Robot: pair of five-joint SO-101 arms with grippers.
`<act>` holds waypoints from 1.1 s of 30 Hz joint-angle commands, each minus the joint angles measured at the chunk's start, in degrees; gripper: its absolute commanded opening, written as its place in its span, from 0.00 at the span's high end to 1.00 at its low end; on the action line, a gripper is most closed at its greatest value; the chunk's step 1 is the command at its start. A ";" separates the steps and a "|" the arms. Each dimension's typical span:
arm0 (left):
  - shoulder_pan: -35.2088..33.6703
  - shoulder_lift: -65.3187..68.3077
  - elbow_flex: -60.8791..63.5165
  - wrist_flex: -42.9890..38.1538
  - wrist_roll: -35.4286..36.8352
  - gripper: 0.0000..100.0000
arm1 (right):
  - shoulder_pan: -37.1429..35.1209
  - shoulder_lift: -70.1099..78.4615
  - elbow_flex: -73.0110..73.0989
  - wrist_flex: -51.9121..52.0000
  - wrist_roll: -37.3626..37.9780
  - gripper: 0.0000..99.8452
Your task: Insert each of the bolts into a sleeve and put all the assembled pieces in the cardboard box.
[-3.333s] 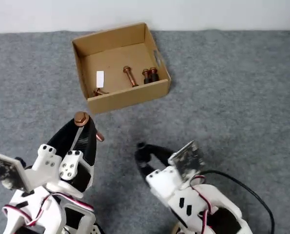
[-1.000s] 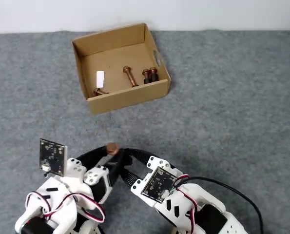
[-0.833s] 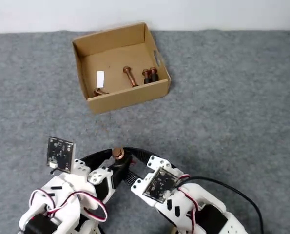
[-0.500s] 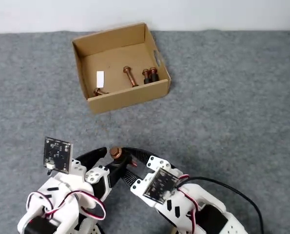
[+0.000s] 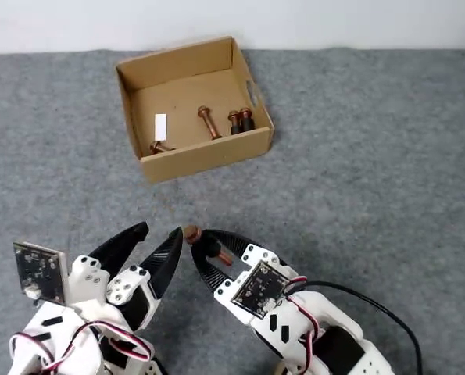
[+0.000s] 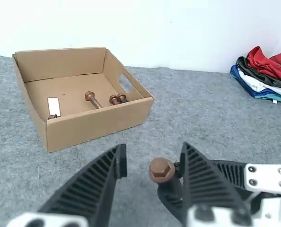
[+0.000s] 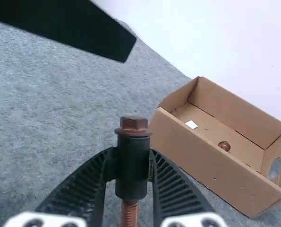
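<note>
Tight in the right hand (image 5: 205, 244), a black sleeve (image 7: 131, 165) with bolt (image 7: 133, 125) inside (hex head out); left hand (image 5: 160, 231) part open, empty, alongside.

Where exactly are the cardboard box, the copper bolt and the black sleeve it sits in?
cardboard box (image 5: 205, 158), high view, on its near outer wall.
bolt (image 7: 133, 125), right wrist view, on its hexagonal head.
sleeve (image 7: 132, 165), right wrist view, on the middle of its black barrel.
</note>
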 commanded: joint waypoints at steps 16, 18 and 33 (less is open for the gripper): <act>-26.37 -0.09 38.11 -25.41 -20.22 1.00 | 31.08 15.16 -19.69 5.41 -24.09 0.99; -25.76 -0.09 42.77 -29.19 -22.15 1.00 | 33.98 21.67 -24.53 5.76 -26.11 0.99; -25.49 0.26 44.26 -27.87 -22.77 0.99 | 35.56 61.49 -50.11 -8.31 -29.45 0.99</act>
